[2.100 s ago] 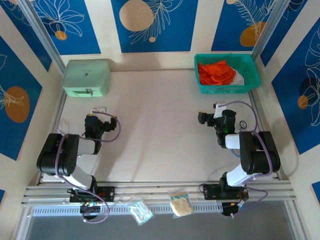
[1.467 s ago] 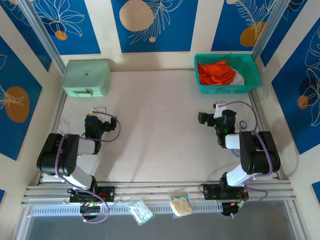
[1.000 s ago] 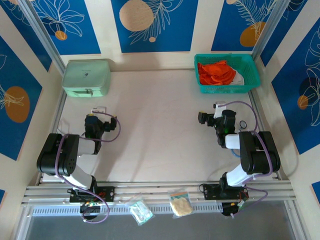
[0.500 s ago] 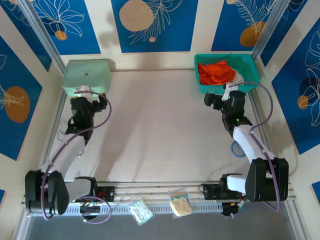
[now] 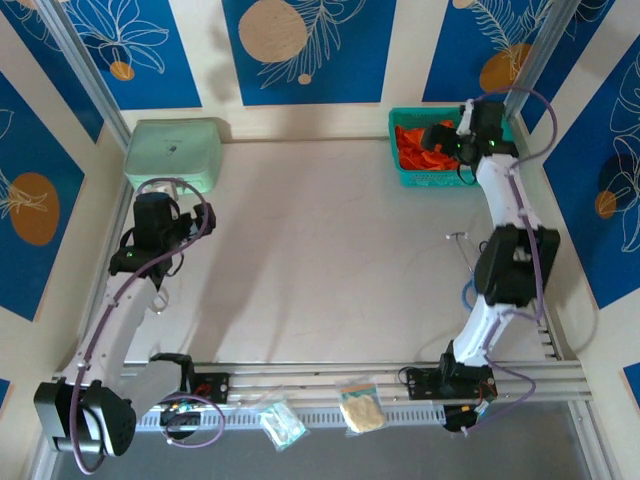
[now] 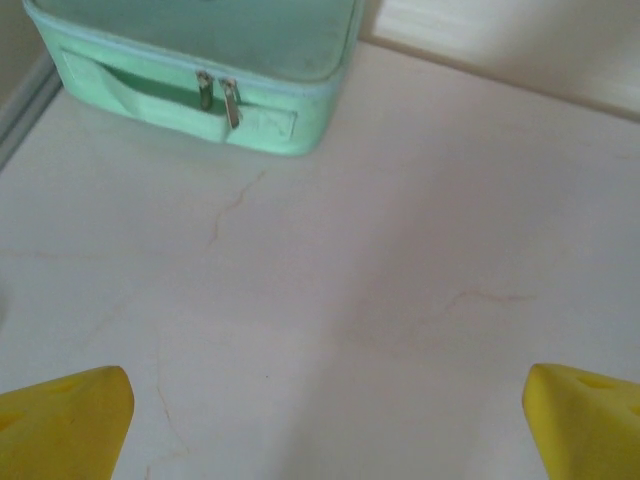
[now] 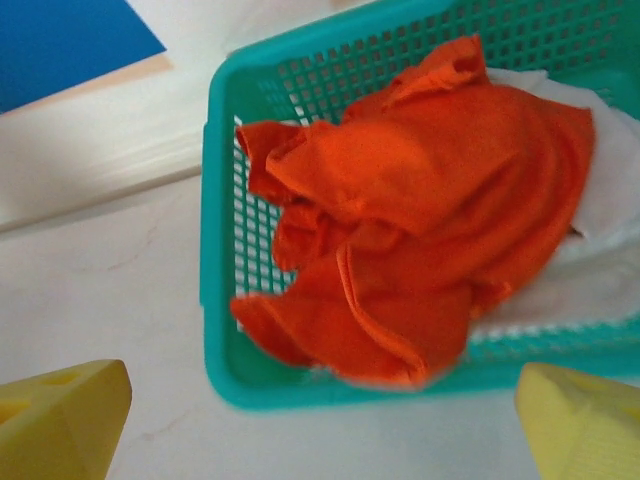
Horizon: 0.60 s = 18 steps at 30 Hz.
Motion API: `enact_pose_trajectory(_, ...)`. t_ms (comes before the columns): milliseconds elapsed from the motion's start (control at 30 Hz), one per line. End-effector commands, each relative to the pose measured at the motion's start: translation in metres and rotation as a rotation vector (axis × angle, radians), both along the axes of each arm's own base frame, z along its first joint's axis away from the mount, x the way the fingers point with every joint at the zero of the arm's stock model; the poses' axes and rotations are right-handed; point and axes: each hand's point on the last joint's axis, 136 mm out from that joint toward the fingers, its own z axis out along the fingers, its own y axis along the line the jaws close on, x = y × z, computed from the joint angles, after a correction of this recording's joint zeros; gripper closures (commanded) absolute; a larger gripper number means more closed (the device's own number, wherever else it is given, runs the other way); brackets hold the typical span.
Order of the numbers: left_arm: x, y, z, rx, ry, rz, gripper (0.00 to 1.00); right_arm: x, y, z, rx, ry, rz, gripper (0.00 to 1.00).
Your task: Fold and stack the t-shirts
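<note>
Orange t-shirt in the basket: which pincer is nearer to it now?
Right. The right pincer hangs open over the teal basket holding the orange t-shirt; the left pincer, also open, is across the table, near the mint-green case.

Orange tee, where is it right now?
In the top view the orange tee sits crumpled in the teal basket at the table's far right corner, lying on top of a white tee.

Arms extended.
Right gripper (image 5: 443, 138) is held over basket's (image 5: 432, 180) orange t-shirt (image 5: 414, 152); left gripper (image 5: 152, 203) is positioned near mint case (image 5: 172, 152).
</note>
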Motion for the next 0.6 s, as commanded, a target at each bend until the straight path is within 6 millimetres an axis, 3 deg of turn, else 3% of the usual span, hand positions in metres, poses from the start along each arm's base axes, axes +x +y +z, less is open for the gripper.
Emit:
enact_pose_trajectory(0,-0.011,-0.012,0.003,-0.047,0.052,-0.039,0.01,0.009,0.003,-0.036,0.002,0.166,0.047,0.01)
enact_pose_trajectory(267,-0.011,-0.016,0.006,-0.035,0.067,-0.067,0.01,0.057,-0.006,-0.086,-0.035,0.282,0.039,0.03)
enact_pose_trajectory(467,-0.009,-0.020,0.005,-0.042,0.067,-0.084,0.01,0.065,0.004,-0.114,-0.013,0.319,0.055,0.11)
enact_pose_trajectory(567,-0.009,-0.023,0.004,-0.053,0.070,-0.097,0.01,0.066,0.008,-0.122,0.011,0.327,0.055,0.21)
